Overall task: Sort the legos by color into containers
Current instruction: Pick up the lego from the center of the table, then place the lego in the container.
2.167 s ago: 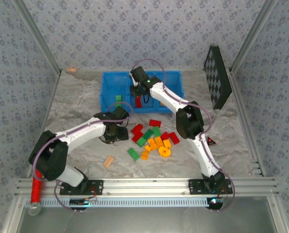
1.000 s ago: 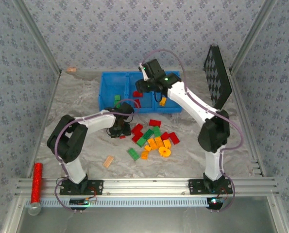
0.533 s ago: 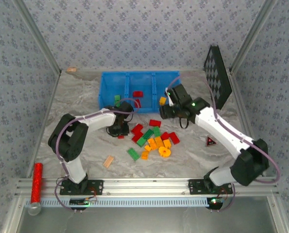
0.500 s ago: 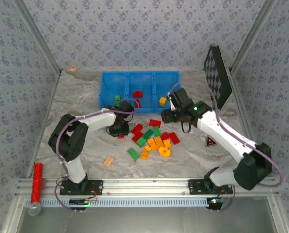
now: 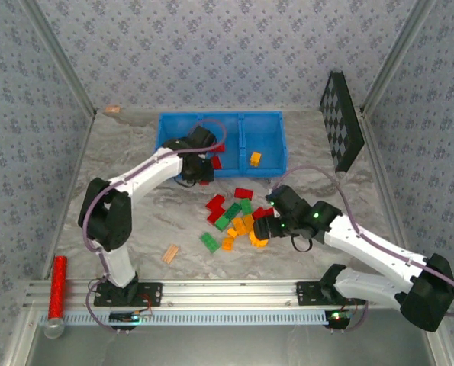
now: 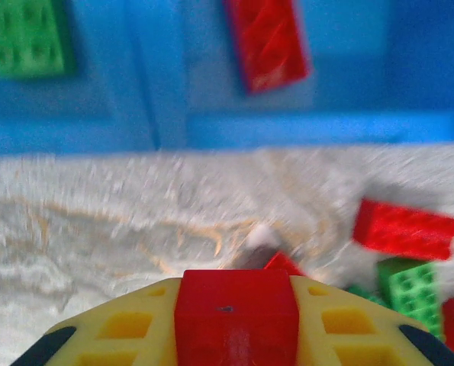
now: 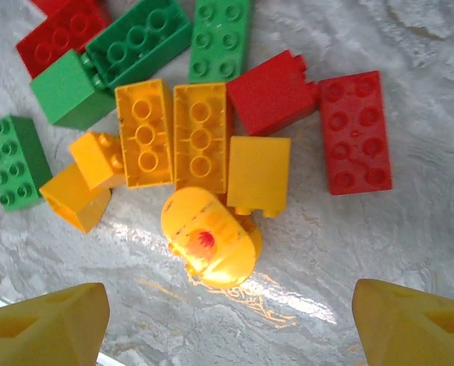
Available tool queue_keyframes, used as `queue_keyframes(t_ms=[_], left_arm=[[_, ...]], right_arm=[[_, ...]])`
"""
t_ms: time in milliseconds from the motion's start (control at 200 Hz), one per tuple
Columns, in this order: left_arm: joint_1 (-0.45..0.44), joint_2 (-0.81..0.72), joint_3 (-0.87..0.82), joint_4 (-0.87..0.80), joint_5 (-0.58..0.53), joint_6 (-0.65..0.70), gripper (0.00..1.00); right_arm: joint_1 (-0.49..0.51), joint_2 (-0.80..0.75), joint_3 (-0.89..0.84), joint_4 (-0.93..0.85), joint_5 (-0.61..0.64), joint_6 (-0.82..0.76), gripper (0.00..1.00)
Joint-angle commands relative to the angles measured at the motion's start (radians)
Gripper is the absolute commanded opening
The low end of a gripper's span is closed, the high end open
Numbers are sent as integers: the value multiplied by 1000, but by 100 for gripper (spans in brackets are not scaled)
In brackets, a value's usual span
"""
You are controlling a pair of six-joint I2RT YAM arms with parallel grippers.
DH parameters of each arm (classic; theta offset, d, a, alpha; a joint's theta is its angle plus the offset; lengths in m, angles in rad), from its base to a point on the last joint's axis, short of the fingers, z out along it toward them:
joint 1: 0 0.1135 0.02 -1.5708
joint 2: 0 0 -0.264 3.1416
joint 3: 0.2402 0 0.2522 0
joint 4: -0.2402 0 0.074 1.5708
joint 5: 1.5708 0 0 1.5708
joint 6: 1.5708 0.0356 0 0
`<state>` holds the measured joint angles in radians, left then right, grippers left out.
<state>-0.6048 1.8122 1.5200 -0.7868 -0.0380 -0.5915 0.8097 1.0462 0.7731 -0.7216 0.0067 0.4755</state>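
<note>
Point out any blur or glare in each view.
Left wrist: smeared throughout, the blue bin and the near red brick both soft. Right wrist: sharp, with a bright glare patch on the table next to the round yellow piece. Top external: evenly lit and crisp, shadows faint.

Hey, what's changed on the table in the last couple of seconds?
The left gripper closed on a small red plastic brick beside the mixed-colour brick pile and carried it to the front wall of the blue plastic bin. The right gripper swung back from the bin to hover open over that pile. The pile and the tan wooden block stayed put.
</note>
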Motion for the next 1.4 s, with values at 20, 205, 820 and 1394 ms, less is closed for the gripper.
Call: queue_keyframes(t_ms=[20,205,820,1394], left_arm=[[18,83,145,-47,-1,70,22],[41,228,356,-56,-14,96,22],[66,570,734,-140,47,119,24],[65,633,760,-144,81,94,34]], right_arm=[[16,7,-11,2,4,-175,83],[40,54,-21,89,-51,-344,83],[144,420,70,66,66,-78,84],[155,529,78,57,100,-9,70]])
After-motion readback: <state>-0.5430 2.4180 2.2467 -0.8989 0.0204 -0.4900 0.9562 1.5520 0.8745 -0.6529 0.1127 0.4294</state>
